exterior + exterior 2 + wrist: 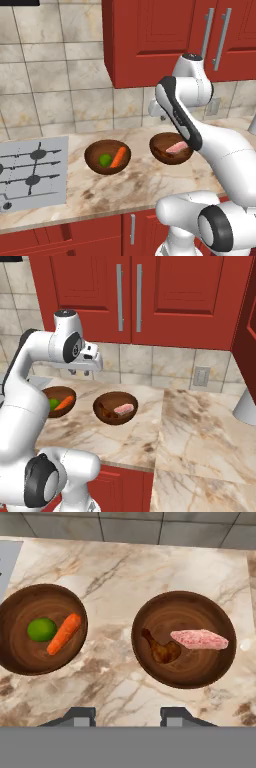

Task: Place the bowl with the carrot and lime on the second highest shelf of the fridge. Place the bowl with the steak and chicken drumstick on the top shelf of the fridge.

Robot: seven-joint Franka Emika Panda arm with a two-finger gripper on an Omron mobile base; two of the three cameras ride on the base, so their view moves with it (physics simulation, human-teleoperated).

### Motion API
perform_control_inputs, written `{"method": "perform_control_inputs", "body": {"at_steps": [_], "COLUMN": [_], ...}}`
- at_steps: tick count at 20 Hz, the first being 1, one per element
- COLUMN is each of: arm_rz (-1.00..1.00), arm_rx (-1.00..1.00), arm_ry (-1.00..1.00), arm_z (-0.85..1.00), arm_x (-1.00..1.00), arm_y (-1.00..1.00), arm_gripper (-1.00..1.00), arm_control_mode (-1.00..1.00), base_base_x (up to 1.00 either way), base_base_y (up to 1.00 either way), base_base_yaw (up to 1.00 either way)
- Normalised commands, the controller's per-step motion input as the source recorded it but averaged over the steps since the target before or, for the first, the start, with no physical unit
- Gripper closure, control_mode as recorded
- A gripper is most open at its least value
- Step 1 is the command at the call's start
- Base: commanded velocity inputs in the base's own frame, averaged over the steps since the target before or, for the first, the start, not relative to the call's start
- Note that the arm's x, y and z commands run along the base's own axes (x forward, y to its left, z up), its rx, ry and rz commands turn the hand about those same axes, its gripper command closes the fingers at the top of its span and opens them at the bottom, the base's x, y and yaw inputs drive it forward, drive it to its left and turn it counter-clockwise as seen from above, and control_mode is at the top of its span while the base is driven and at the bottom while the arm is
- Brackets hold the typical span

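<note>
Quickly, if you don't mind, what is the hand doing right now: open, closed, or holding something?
Hand: open, holding nothing, above the counter near the two bowls.

No readable text or labels anywhere.

2 bowls, 1 carrot, 1 lime

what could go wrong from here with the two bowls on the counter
The two wooden bowls look alike, so the bowl with the carrot and lime could be confused with the meat bowl. The carrot, lime, steak and chicken drumstick lie loose and could roll out if a bowl tips. The open gripper hovers between both bowls.
</note>
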Motion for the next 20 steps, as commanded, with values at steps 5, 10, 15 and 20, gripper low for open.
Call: {"method": "perform_control_inputs", "body": {"at_steps": [5,10,15,20], "arm_rz": [-0.17,-0.48,-0.51,-0.25], "arm_rx": [0.04,0.1,0.13,0.11], "arm_ry": [0.0,0.05,0.17,0.08], "arm_z": [-0.02,-0.08,-0.31,-0.32], "arm_x": [-0.42,-0.53,-0.12,0.41], "arm_y": [-0.35,-0.95,-1.0,-0.61], "arm_gripper": [-1.0,-1.0,-1.0,-1.0], "arm_control_mode": [-1.0,-1.0,-1.0,-1.0], "base_base_x": [0.0,0.0,0.0,0.0], "base_base_y": [0.0,0.0,0.0,0.0], "base_base_yaw": [0.0,0.0,0.0,0.0]}}
